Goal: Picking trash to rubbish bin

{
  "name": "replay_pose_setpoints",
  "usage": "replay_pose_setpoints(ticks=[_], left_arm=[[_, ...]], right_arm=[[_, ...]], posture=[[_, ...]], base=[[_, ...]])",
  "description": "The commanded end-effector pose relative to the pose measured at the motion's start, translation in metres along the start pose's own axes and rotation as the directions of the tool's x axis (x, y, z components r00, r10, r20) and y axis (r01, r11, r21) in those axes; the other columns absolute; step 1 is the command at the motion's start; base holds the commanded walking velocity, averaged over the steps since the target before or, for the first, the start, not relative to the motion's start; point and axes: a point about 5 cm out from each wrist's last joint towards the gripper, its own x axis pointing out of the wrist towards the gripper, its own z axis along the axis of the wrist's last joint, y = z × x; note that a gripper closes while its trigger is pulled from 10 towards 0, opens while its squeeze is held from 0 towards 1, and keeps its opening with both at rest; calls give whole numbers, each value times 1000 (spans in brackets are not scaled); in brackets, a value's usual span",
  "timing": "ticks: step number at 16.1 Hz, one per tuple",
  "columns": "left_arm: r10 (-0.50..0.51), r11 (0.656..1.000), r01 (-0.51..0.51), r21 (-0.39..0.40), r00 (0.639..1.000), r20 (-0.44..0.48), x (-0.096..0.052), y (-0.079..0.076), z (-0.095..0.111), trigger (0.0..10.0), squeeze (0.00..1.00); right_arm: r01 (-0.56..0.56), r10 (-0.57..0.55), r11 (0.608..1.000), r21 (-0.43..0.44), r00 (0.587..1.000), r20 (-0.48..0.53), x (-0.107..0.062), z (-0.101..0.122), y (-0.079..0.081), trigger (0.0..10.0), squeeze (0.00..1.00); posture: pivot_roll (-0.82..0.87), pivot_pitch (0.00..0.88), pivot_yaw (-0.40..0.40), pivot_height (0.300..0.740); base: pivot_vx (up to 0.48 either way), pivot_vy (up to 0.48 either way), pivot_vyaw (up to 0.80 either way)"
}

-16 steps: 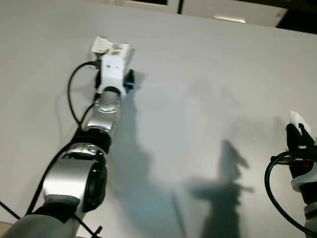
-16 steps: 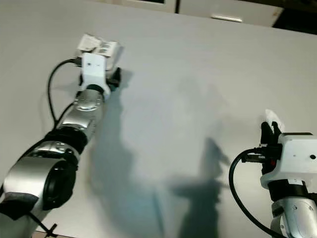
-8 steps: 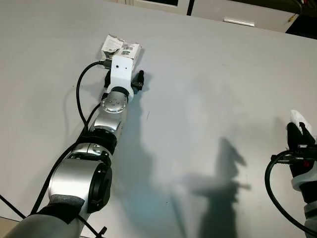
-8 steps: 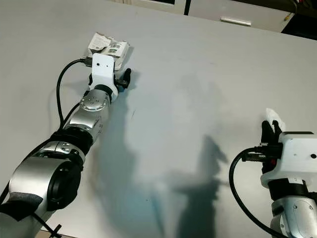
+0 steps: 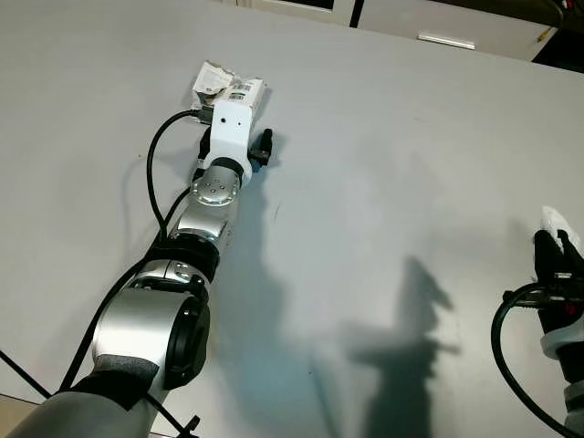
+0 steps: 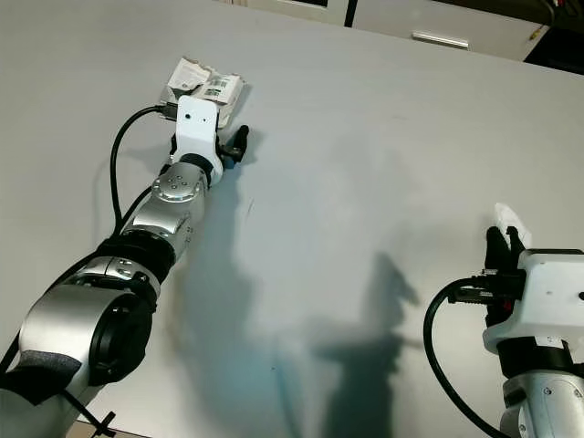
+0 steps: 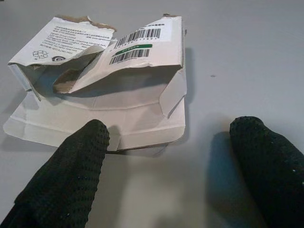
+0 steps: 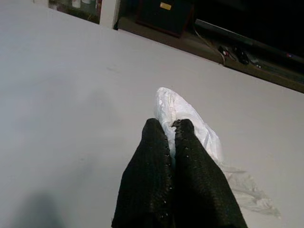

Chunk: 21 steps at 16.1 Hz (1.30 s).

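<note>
The left gripper (image 7: 166, 175) gaped wide before the torn carton (image 7: 104, 80) on the table (image 5: 383, 164); it should straddle one flap squarely. The right gripper (image 8: 170, 130) pinched white plastic wrap (image 8: 190, 118).

A plain grey table (image 5: 383, 164) carries a torn, flattened white cardboard box (image 7: 109, 80). It lies just beyond the left gripper's spread fingers (image 7: 71, 175), one fingertip at its edge.

A silver left arm (image 5: 205, 196) reaches across a grey table (image 5: 383, 164) to a torn white carton (image 5: 228, 87) near its far edge.
</note>
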Motion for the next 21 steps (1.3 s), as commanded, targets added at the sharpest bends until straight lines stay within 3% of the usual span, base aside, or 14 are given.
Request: replay_pose_setpoints(ticks=[1,10,13,16,17,21], left_arm=[[-78,995,92,38,957,-280,-21,-19,-67,10000,0],[-116,991,127,42,972,-205,-14,-32,-46,10000,0],[-141,990,136,-41,981,-135,-6,-39,-23,10000,0],[-153,988,148,-46,980,-129,-5,-44,-19,10000,0],[-148,989,142,-52,980,-137,-6,-42,-22,0,0],[-141,989,133,-64,978,-154,-8,-37,-29,0,0]], right_arm=[[21,-21,1000,-9,1000,-11,-6,2,-3,0,0],[37,-38,999,-19,999,-36,-19,4,-4,0,0],[38,-39,999,-23,998,-41,-21,3,-4,0,0],[30,-31,999,-19,999,-41,-18,4,-2,0,0],[29,-29,999,-19,999,-40,-18,4,-2,0,0],[31,-32,999,-20,999,-44,-19,4,-3,0,0]], posture=[[-263,383,-91,740],[-323,411,-97,740],[-325,411,-101,740],[-315,404,-103,740],[-315,404,-104,740],[-316,403,-105,740]], base=[[0,0,0],[0,0,0],[0,0,0],[0,0,0],[0,0,0],[0,0,0]])
